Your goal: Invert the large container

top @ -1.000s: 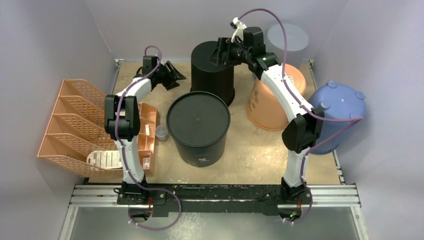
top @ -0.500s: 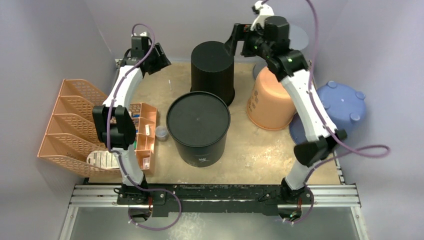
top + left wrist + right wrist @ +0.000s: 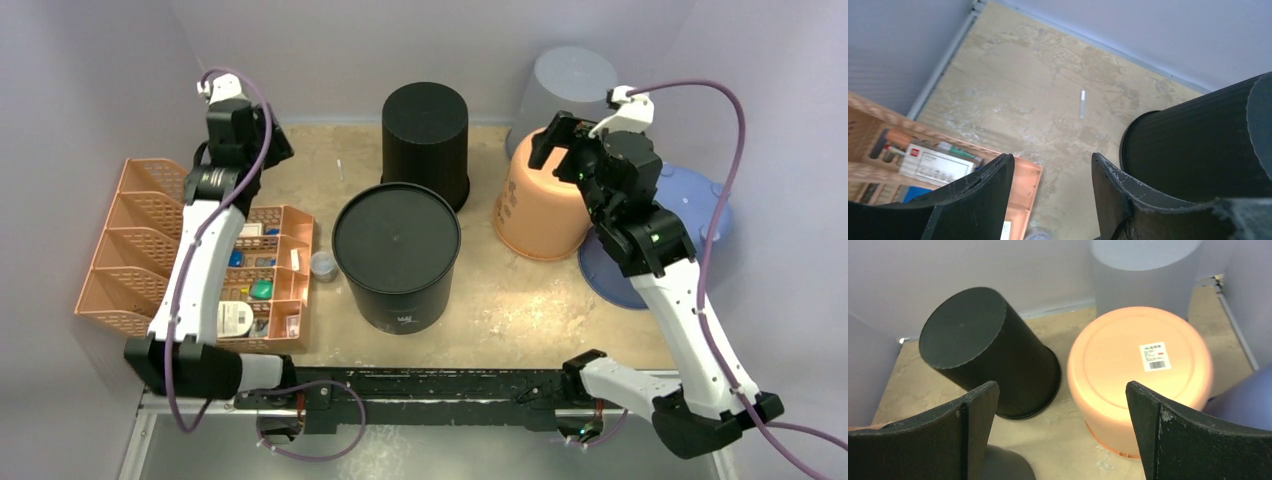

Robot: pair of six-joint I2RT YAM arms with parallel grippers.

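Observation:
The large black container (image 3: 397, 255) stands at the table's middle with a flat closed face up. A smaller black container (image 3: 425, 140) stands behind it, closed face up too; it also shows in the right wrist view (image 3: 983, 350) and at the right of the left wrist view (image 3: 1198, 145). My left gripper (image 3: 272, 140) hangs open and empty high at the back left, apart from both; in the left wrist view (image 3: 1053, 170) bare table shows between its jaws. My right gripper (image 3: 548, 140) is open and empty above the orange bucket; the right wrist view (image 3: 1063, 405) shows this too.
An upturned orange bucket (image 3: 540, 200) sits right of the black containers, with a grey container (image 3: 565, 85) behind it and a blue tub (image 3: 690, 215) at the far right. Orange file trays (image 3: 140, 250) and a compartment box (image 3: 270, 270) line the left. A white pen (image 3: 340, 168) lies at the back left.
Both arms have drawn away from the back black container. The left gripper swung left over the trays. The right gripper moved right and nearer, over the orange bucket.

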